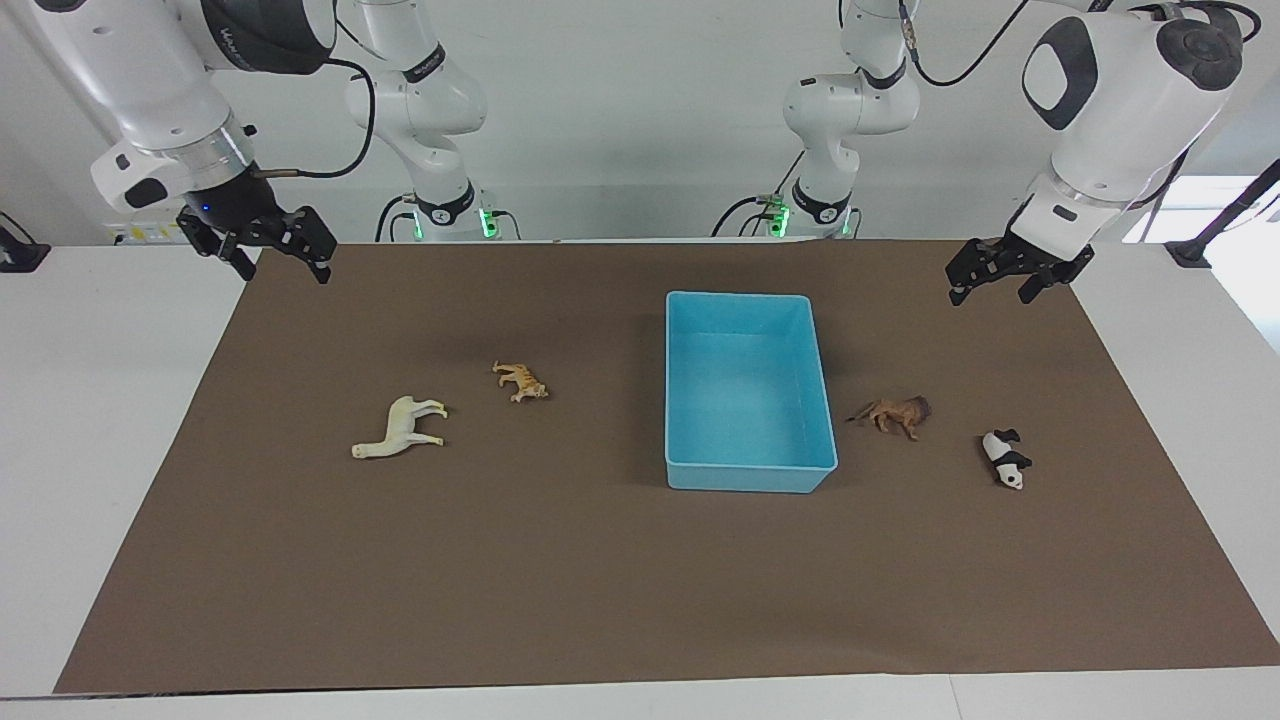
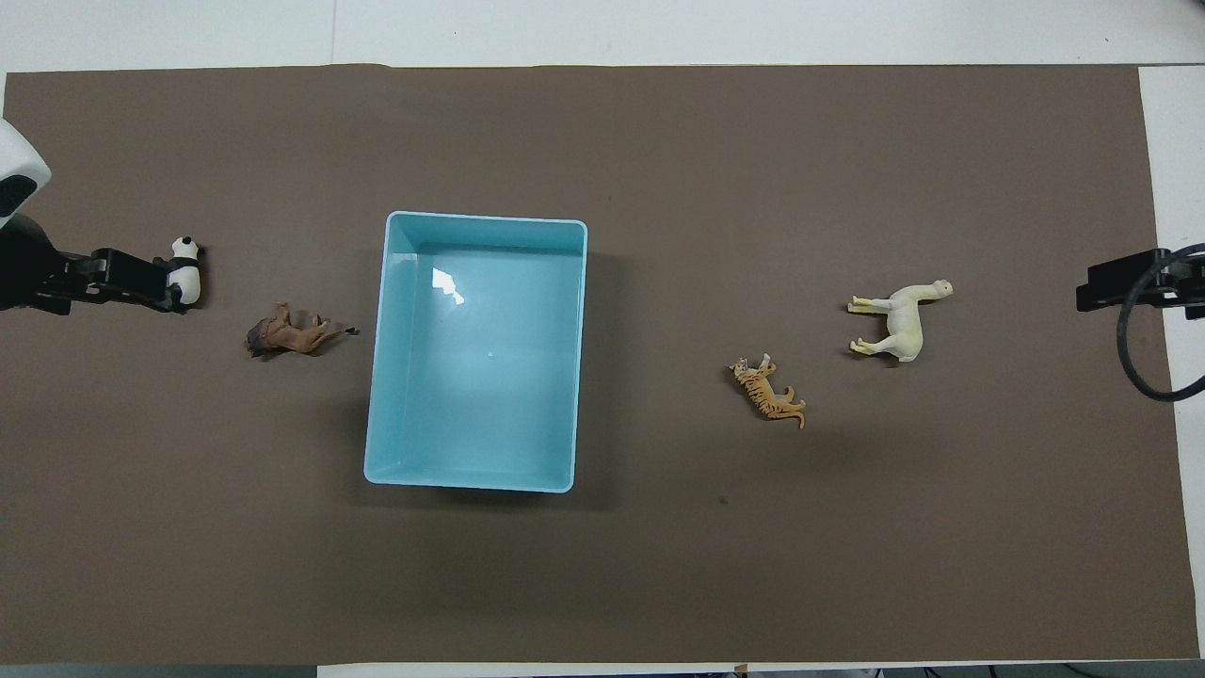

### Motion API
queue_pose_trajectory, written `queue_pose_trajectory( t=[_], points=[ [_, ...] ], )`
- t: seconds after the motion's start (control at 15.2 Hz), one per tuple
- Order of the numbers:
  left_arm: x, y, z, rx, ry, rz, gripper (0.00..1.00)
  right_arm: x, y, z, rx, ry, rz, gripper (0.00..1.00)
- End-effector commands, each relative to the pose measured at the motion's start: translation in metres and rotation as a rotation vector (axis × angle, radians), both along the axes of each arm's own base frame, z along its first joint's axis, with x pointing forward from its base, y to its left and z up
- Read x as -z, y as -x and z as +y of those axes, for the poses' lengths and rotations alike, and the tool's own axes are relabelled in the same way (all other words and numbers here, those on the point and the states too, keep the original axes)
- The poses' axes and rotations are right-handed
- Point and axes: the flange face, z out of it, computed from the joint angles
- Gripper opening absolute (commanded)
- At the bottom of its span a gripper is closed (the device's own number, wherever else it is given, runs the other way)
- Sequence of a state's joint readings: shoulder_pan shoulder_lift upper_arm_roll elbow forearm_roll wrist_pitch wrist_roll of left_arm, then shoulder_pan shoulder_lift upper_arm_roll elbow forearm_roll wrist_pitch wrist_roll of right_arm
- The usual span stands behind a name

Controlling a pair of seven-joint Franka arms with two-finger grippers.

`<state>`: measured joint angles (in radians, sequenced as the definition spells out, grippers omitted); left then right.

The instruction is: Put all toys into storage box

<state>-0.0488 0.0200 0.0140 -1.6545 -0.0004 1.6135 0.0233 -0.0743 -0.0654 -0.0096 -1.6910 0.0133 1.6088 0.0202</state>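
The light blue storage box (image 1: 750,478) stands empty mid-mat; it also shows in the overhead view (image 2: 378,358). The cream llama (image 1: 400,428) (image 2: 899,320) and the orange tiger (image 1: 520,381) (image 2: 767,391) lie toward the right arm's end. The brown lion (image 1: 897,413) (image 2: 287,336) and the panda (image 1: 1004,459) (image 2: 185,273) lie toward the left arm's end. My left gripper (image 1: 990,294) (image 2: 155,281) hangs open and empty, raised over the mat's edge by the robots, apart from the panda. My right gripper (image 1: 283,268) (image 2: 1084,287) hangs open and empty over its end of the mat.
A brown mat (image 1: 600,580) covers most of the white table (image 1: 100,450). All figurines lie on their sides on the mat. Black cables hang by both arms.
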Motion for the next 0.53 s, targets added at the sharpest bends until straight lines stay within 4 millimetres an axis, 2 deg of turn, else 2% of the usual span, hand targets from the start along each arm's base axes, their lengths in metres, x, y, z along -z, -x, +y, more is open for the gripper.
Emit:
queue_pose_trajectory(
  t=[0.0,0.46],
  points=[
    [-0.0017,0.0036,0.0010,-0.013,-0.019,-0.004,1.00,-0.0043,0.0041,-0.0046,-0.008,-0.001,0.007,1.00],
    [-0.0017,0.0050,-0.0022,-0.005,-0.021,-0.001,1.00,-0.0042,0.0050,-0.0047,-0.008,0.000,0.011,1.00]
  ],
)
